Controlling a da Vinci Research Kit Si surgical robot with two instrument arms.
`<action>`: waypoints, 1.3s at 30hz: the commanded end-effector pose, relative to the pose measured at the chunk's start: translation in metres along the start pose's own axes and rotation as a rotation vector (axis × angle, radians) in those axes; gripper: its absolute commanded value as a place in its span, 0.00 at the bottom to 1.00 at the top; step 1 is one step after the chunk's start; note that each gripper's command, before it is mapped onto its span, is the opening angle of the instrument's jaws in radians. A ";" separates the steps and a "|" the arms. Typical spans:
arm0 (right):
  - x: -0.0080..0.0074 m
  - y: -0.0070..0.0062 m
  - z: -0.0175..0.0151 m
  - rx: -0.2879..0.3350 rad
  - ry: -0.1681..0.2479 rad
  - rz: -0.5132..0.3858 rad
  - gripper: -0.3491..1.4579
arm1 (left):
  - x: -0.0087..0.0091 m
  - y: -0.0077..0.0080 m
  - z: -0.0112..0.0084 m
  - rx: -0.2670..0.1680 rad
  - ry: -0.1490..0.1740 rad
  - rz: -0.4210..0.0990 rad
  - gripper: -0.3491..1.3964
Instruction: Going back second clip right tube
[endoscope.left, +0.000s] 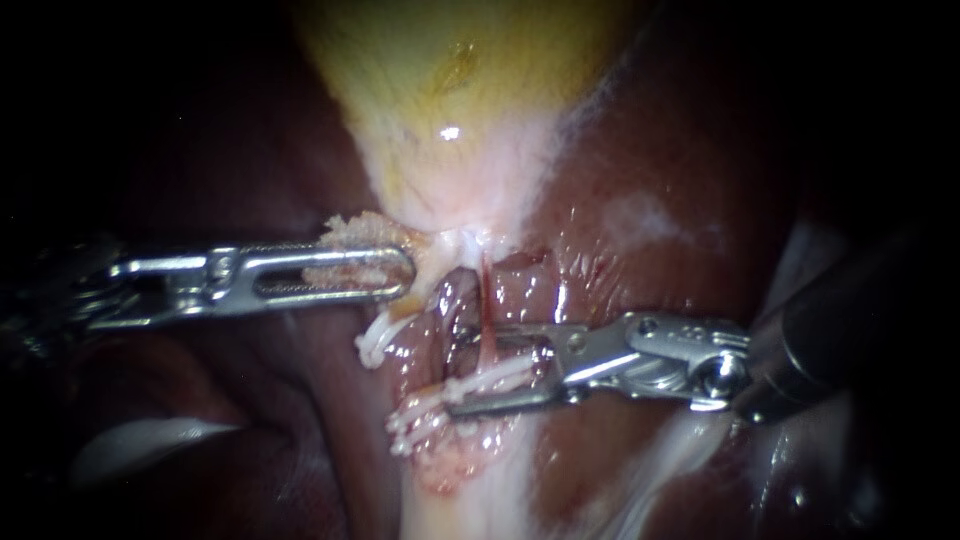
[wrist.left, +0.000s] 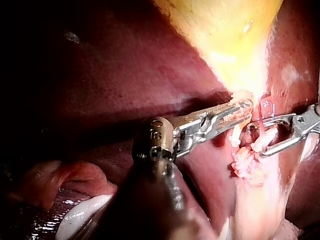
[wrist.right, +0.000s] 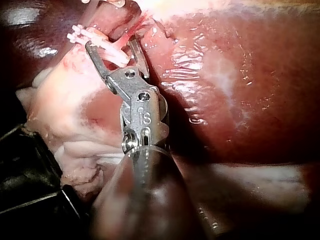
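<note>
My right instrument (endoscope.left: 462, 368) comes in from the right with its jaws open around a tube. A white clip (endoscope.left: 495, 378) crosses the tube between the jaws, and more white clips (endoscope.left: 420, 420) sit just beyond their tips. In the right wrist view the open jaws (wrist.right: 112, 47) straddle the same clip (wrist.right: 114, 54). My left instrument (endoscope.left: 400, 272) is shut on pale tissue at the neck of the yellow gallbladder (endoscope.left: 450, 100). Another white clip (endoscope.left: 375, 340) lies below its tip. The left wrist view shows the left instrument (wrist.left: 245, 109) with the right instrument (wrist.left: 260, 140) opposite it.
Dark red liver (endoscope.left: 650, 200) surrounds the site on both sides. A thin red strand (endoscope.left: 487, 320) runs down from the gallbladder neck past the right instrument's upper jaw. Pale fatty tissue (endoscope.left: 470, 490) continues below the clips. A whitish fold (endoscope.left: 140, 440) lies at the lower left.
</note>
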 end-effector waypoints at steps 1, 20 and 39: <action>0.0002 0.0000 -0.0006 0.000 -0.001 -0.017 0.47 | 0.0000 0.0000 0.0000 0.000 0.000 0.000 0.00; 0.0029 -0.0001 -0.0083 -0.031 -0.033 -0.227 0.47 | 0.0001 0.0002 0.0000 0.000 0.000 0.001 0.00; 0.0047 -0.0002 -0.0128 -0.046 -0.039 -0.285 0.47 | 0.0009 0.0018 0.0015 -0.005 0.001 0.008 0.00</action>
